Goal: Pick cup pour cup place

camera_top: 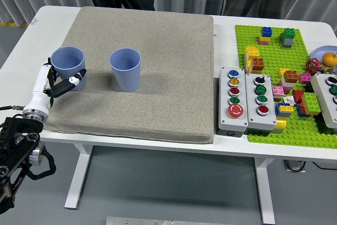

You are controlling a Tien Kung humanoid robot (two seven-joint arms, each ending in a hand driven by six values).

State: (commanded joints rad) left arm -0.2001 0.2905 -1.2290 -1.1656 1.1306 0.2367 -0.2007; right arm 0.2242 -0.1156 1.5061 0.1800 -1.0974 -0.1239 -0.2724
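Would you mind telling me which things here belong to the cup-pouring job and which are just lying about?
Job:
- left cup, held by the left hand
- right cup
- grey mat beneath them

Lying about:
- button boxes
- green brick board with toy bricks
- orange fruit

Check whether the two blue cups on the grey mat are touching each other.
Apart. The head view shows a clear strip of grey mat between the left cup, at the left hand, and the right cup.

two cups (pixel 125 69) side by side on mat (pixel 158 35)
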